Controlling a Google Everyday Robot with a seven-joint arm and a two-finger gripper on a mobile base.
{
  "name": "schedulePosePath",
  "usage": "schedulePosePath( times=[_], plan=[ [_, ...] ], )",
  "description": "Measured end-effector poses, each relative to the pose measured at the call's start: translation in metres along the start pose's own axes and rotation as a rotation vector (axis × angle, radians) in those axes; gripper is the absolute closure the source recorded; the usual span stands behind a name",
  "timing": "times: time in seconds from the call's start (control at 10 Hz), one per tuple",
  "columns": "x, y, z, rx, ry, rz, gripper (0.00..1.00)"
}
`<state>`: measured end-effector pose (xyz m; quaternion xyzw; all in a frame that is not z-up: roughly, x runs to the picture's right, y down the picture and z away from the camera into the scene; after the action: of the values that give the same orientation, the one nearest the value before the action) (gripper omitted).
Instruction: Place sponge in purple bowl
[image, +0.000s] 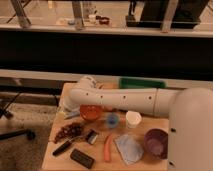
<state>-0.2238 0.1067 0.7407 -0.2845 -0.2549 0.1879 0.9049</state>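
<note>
The purple bowl (156, 142) stands empty at the table's front right. I cannot pick out the sponge with certainty; a flat green rectangular thing (141, 83) lies at the back right, partly behind my arm. My white arm (130, 100) reaches from the right across the table to the left side. The gripper (67, 109) hangs down near the table's left edge, beside an orange bowl (91, 112), far from the purple bowl. I see a small pale-yellow thing held in it.
On the wooden table (55, 155) are a small blue cup (112, 120), a white cup (132, 119), a carrot (107, 147), a blue-grey cloth (128, 148), dark grapes (70, 131), a black block (81, 158) and a dark utensil (62, 147). A dark counter runs behind.
</note>
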Motion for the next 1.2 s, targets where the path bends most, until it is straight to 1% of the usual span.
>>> schedulePosePath(
  times=[0.3, 0.5, 0.7, 0.9, 1.2],
  plan=[
    [0.009, 0.0, -0.024, 0.002, -0.024, 0.005, 0.9],
    [0.012, 0.001, -0.034, 0.001, -0.037, 0.008, 0.9],
    [0.021, -0.001, -0.048, 0.007, -0.047, 0.016, 0.9],
    [0.029, -0.001, -0.06, 0.004, -0.059, 0.022, 0.9],
    [0.054, -0.004, -0.079, 0.006, -0.068, 0.046, 0.9]
  ],
)
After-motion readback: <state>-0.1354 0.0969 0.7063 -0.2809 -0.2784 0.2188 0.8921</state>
